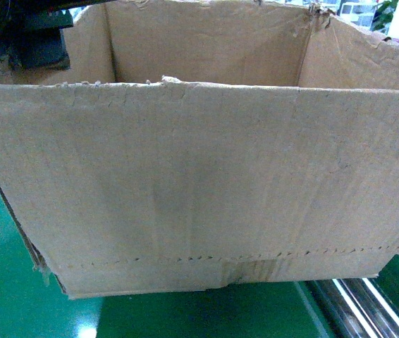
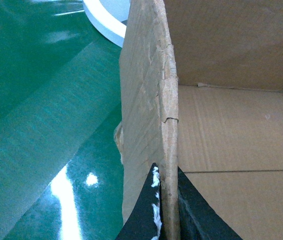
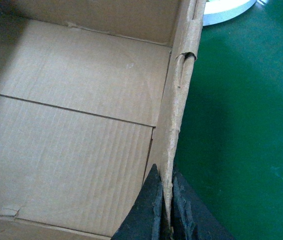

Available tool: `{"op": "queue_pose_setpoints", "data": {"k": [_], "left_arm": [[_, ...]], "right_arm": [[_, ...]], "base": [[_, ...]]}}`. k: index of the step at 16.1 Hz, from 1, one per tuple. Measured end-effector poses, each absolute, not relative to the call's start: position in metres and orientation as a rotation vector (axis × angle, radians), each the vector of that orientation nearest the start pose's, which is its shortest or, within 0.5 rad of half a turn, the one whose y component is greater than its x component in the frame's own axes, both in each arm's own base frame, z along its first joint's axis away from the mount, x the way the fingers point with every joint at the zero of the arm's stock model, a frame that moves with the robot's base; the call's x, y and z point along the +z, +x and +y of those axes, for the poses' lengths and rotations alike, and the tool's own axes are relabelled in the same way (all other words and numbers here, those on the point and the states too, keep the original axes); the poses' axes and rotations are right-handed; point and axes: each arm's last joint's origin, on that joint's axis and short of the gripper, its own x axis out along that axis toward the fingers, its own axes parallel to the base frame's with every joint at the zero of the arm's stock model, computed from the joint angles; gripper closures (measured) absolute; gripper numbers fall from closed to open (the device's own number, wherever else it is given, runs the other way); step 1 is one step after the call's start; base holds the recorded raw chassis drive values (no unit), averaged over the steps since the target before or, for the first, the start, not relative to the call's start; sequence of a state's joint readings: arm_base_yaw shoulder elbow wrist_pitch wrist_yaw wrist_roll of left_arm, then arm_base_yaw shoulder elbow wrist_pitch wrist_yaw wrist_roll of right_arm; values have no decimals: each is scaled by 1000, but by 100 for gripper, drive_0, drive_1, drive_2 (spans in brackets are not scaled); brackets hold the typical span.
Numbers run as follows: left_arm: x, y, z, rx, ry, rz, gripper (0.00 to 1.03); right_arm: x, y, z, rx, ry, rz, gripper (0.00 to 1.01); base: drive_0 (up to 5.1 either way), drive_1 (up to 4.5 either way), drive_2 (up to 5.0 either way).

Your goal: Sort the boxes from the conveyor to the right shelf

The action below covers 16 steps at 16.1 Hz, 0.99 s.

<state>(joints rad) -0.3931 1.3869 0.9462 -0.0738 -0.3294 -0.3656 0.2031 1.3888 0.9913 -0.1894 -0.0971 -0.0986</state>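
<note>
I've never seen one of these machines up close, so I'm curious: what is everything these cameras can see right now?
Cardboard carton: one, brown, open-topped with ragged torn edges, fills the head view; appears empty inside.
Perforated line: one, runs along the carton's front near the base.
Conveyor belt: one, glossy green, under and around the carton.
White rim: one, curved, at the belt's far edge in both wrist views.
Silver metal bars: shiny, lower right corner of the head view.
Green plant: one, top right background, partly seen.
Left gripper: one, black, jaws closed on the carton's left wall.
Right gripper: one, black, jaws closed on the carton's right wall.
</note>
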Motion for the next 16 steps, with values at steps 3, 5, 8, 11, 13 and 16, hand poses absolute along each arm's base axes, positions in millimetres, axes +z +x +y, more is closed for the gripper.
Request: {"op": "queue_pose_setpoints", "data": {"k": [3,5,8,11,13,16], "left_arm": [[267,282,-107,31,-175,482,101],[267,282,-107,30,-175,482,101],[267,282,-107,31,-175,482,101],[267,282,-107,30,-175,482,101],[267,282,-107,31,-175,482,101],[266,282,-107,31,-175,483,101]], "right_arm": [[270,295,65,327,-128,572,99],[270,295,65,325,-128,572,99],[270,295,65,326,-128,572,99],[270,295,65,324,-128,573,99],[270,295,65,325,-128,572,99],[270,295,65,324,-128,575,99]], "base": [[-122,-122,-122],[-183,-183,-183],[-183,-183,-183],[-183,-183,-183],[-183,-183,-183],[-183,-183,-183]]}}
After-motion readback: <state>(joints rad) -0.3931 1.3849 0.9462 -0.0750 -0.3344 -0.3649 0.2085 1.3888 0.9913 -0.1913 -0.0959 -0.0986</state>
